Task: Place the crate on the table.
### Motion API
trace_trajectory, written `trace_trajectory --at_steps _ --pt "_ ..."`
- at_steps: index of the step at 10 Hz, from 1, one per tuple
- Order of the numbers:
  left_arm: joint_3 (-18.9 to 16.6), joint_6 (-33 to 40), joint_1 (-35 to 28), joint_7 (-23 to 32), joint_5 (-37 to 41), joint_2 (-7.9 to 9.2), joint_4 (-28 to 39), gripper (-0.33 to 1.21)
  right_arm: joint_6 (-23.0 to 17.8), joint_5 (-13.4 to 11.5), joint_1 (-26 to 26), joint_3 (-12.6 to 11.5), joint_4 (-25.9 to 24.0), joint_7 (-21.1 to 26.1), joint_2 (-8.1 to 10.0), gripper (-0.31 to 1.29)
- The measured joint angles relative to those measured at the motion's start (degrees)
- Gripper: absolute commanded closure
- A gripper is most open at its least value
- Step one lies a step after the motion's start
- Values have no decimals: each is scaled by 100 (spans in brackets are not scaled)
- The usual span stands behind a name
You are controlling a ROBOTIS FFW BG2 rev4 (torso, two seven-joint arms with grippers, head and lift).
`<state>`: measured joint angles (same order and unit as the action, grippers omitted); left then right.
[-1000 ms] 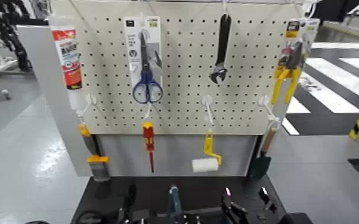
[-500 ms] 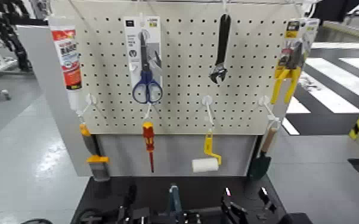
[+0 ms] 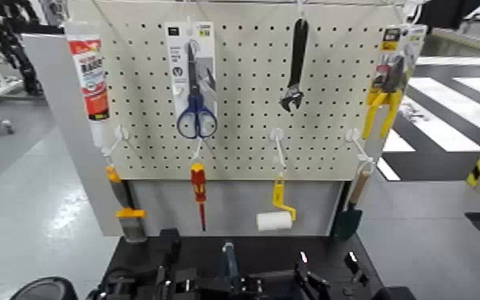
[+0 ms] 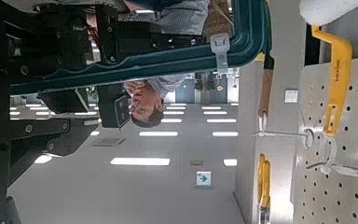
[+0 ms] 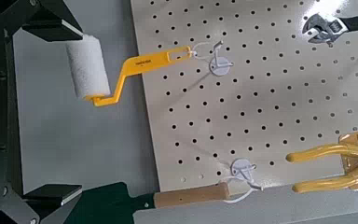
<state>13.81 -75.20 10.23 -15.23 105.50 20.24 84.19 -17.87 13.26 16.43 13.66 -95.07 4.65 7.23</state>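
Note:
Only the top of the crate shows at the bottom of the head view, its upright blue handle point(image 3: 229, 260) rising over the black table point(image 3: 131, 249). My left gripper point(image 3: 168, 257) stands at the crate's left end, shut on its rim. In the left wrist view the dark blue-grey rim point(image 4: 182, 63) runs across between the gripper's black parts. My right gripper point(image 3: 327, 268) is at the crate's right end, open. In the right wrist view its fingertips point(image 5: 48, 19) stand wide apart with nothing between them.
The cream pegboard point(image 3: 243, 88) stands right behind the table, hung with scissors point(image 3: 196, 96), a wrench point(image 3: 295, 68), yellow pliers point(image 3: 387, 88), a red screwdriver point(image 3: 199, 191) and a paint roller point(image 3: 275, 217). A person point(image 4: 147, 98) shows in the left wrist view.
My left gripper and the crate's left end have risen a little in the head view, and the blue handle stands slightly higher. The right gripper has barely moved.

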Motion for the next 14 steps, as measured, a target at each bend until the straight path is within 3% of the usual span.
trace_trajectory --at_steps 2,7,12,14 --pt "44 -59 254 -297 -292 25 -209 105 -18 10 -5 10 11 1 -2 15" --pt "345 -19 983 -1852 -1847 7 -754 105 -52 29 -44 65 41 -1 -2 15" --pt "956 413 1679 -3406 -3288 -39 -1241 105 -89 60 -77 101 58 -3 8 15" --pt "1073 563 1777 -3549 -3493 -95 -1397 105 -105 70 -81 108 71 -3 11 15"
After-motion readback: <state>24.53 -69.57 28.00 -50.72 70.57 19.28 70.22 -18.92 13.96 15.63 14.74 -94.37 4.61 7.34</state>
